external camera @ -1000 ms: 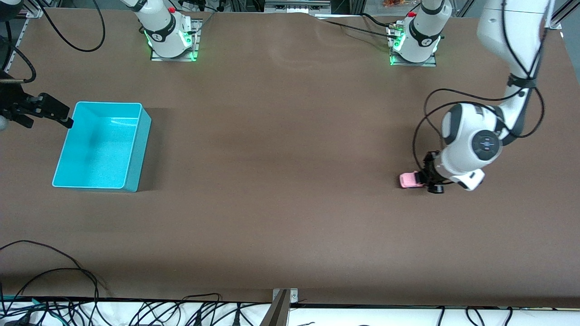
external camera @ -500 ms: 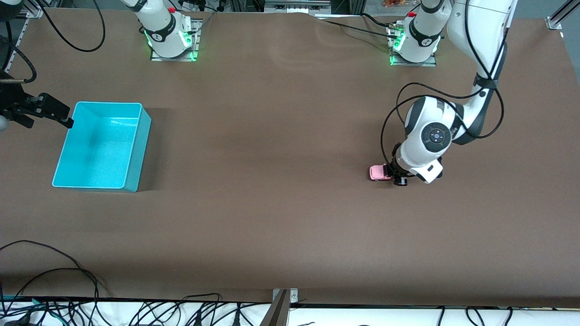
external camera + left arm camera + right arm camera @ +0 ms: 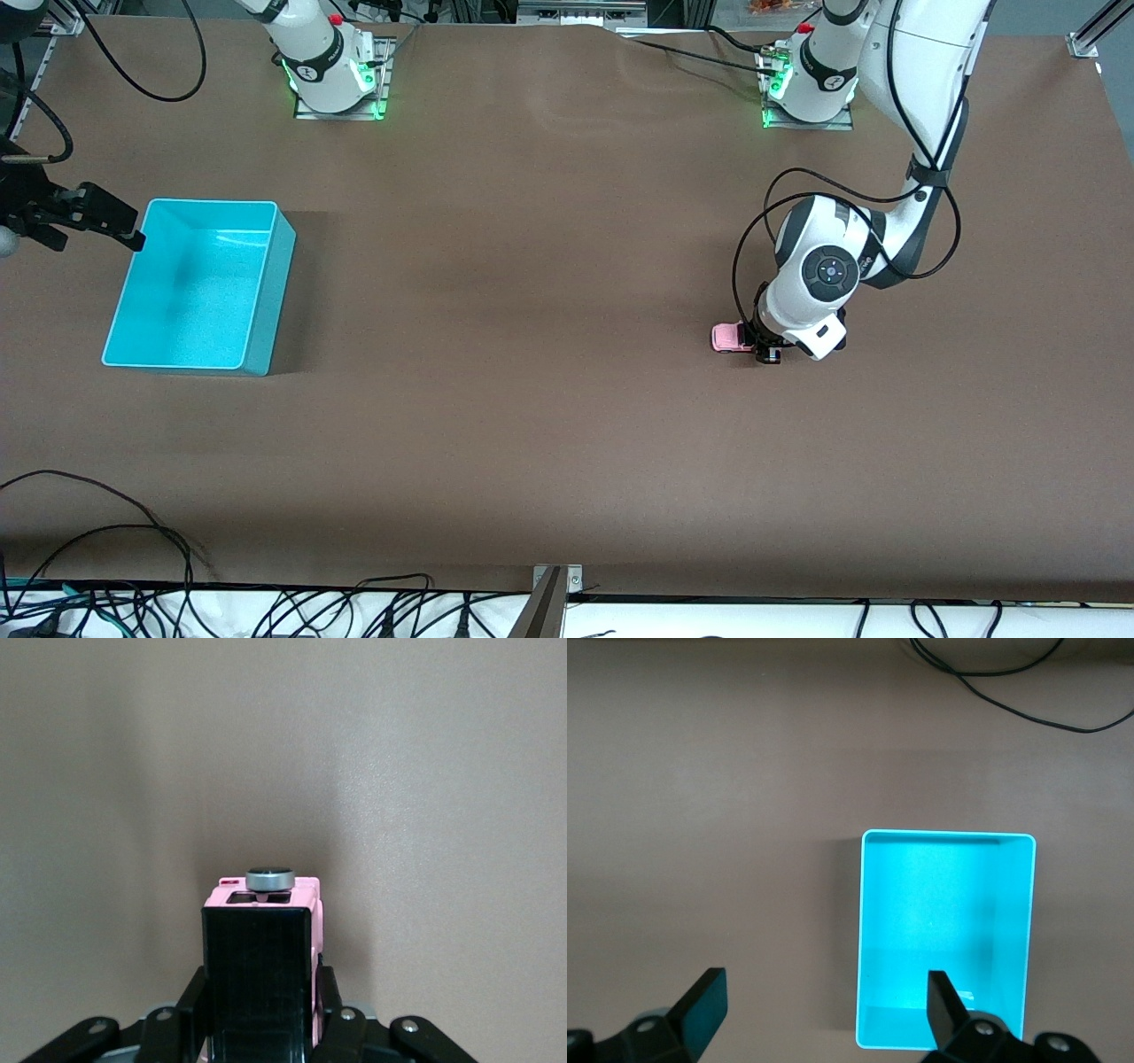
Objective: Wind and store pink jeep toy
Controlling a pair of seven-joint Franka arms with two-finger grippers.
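Note:
The pink jeep toy (image 3: pixel 726 337) is a tiny pink car with a black roof (image 3: pixel 257 966), low against the brown table at the left arm's end. My left gripper (image 3: pixel 764 347) is shut on it from above, one finger (image 3: pixel 326 992) on each side. A silver-rimmed spare wheel (image 3: pixel 269 877) shows at the end of the jeep that points away from the wrist. The turquoise bin (image 3: pixel 270 266) stands empty at the right arm's end of the table. Beside the bin's outer rim (image 3: pixel 948 835), my right gripper (image 3: pixel 96 237) waits open and holds nothing (image 3: pixel 824 1005).
Both arm bases (image 3: pixel 337 71) (image 3: pixel 811 80) stand at the table's edge farthest from the front camera. Black cables (image 3: pixel 133 532) lie along the edge nearest to it. A wide stretch of bare brown table (image 3: pixel 514 292) separates the jeep from the bin.
My left gripper has carried the jeep along the table toward the right arm's end, most of the way in the first half second. The right gripper and the bin have not moved.

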